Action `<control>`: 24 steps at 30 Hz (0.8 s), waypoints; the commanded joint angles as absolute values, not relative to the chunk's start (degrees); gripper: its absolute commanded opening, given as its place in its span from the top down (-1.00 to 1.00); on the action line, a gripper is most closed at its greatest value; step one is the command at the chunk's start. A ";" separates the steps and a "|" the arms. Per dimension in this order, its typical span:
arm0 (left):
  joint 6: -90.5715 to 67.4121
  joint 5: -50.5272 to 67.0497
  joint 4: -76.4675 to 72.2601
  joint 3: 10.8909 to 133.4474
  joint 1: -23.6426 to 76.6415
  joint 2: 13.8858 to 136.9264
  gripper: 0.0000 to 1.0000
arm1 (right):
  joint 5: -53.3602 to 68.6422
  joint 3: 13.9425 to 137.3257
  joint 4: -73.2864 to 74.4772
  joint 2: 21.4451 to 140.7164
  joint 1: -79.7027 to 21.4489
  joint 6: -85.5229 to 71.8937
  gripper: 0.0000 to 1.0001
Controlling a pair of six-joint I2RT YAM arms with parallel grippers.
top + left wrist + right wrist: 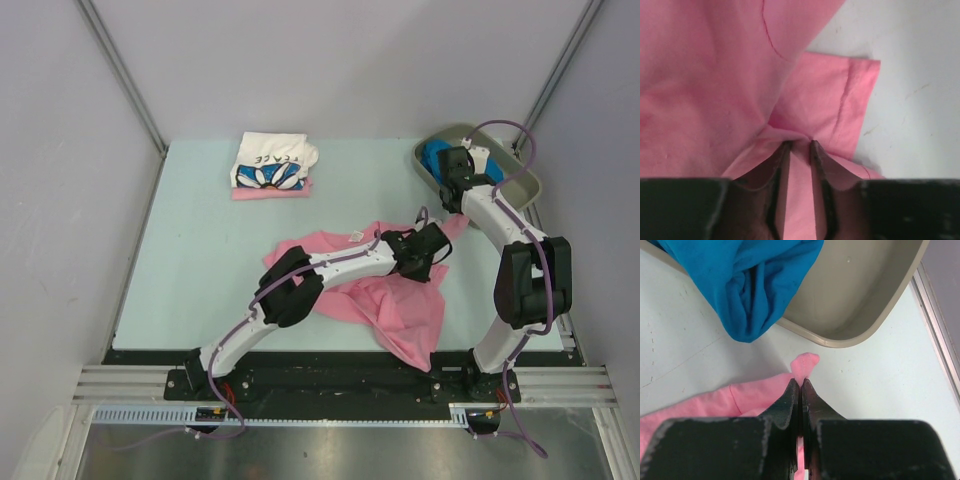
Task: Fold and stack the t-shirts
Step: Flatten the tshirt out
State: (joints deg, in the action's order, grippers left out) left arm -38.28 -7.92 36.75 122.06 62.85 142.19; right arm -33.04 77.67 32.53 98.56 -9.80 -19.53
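Note:
A crumpled pink t-shirt (pixel 392 305) lies on the table at front centre. My left gripper (pixel 437 247) is closing on a bunched fold of it (pixel 715 85), with cloth between the jaws near a sleeve hem. My right gripper (pixel 456 207) is shut on the shirt's far right corner (pixel 804 362), and a small tip pokes past the fingertips. A bright blue t-shirt (pixel 434 156) hangs over the rim of the tray (pixel 755 285). A folded white t-shirt with flower print (pixel 272 160) lies on a folded pink one (pixel 270 192) at the back left.
The grey-olive plastic tray (pixel 522 186) stands at the back right, just beyond my right gripper; its rim shows in the right wrist view (pixel 865 335). The table's right edge rail (pixel 935 325) runs close beside it.

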 commanded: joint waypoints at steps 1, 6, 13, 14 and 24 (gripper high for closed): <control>-38.41 -1.67 38.86 110.95 65.21 144.95 0.51 | -33.66 77.78 32.26 95.71 -9.93 -20.48 1.00; -36.39 1.48 35.26 97.52 66.09 138.97 0.99 | -33.49 77.78 32.26 95.01 -9.58 -20.39 1.00; -35.76 3.51 30.15 68.32 68.38 111.40 0.99 | -34.72 77.87 32.69 94.83 -8.96 -20.74 1.00; -36.12 3.60 30.41 65.33 68.55 103.35 0.99 | -34.89 77.87 33.04 94.75 -8.53 -21.00 1.00; -37.62 -12.19 57.37 61.95 62.15 65.32 0.99 | -34.63 77.87 32.70 92.82 -7.38 -22.58 1.00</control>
